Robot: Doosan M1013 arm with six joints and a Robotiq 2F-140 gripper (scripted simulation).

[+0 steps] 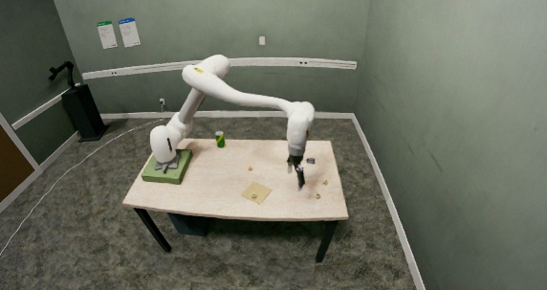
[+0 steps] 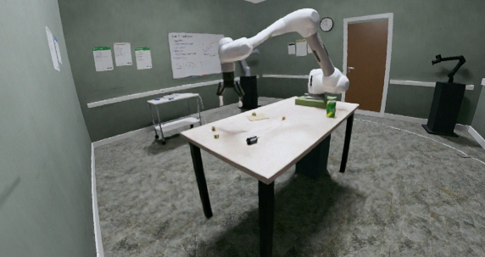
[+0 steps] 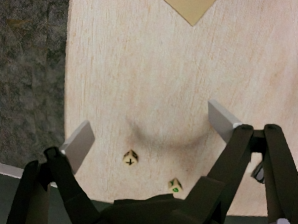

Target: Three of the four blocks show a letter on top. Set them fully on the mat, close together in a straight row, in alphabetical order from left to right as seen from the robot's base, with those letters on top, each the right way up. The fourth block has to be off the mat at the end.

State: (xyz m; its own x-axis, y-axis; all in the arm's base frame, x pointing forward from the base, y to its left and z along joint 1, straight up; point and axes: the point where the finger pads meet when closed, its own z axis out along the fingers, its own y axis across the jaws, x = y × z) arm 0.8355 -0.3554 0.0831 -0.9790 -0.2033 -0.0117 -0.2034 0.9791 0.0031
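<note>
My gripper (image 1: 295, 174) (image 2: 231, 99) (image 3: 148, 120) is open and empty, hanging above the table's right part. Two small yellow blocks (image 3: 131, 157) (image 3: 174, 185) lie on the bare table just below it near the edge; in the top view they show as one block (image 1: 325, 182) and another block (image 1: 317, 195). A tan mat (image 1: 264, 190) (image 2: 263, 117) lies to the gripper's left with one block (image 1: 254, 195) (image 2: 253, 114) on it. A fourth block (image 1: 250, 168) (image 2: 283, 118) lies on the table behind the mat. The letters are too small to read.
A green can (image 1: 219, 139) (image 2: 331, 108) stands near the arm's green base (image 1: 167, 169). A small black object (image 1: 311, 161) (image 2: 252, 140) lies on the table close behind the gripper. The table's right edge (image 1: 340, 183) is near the two blocks.
</note>
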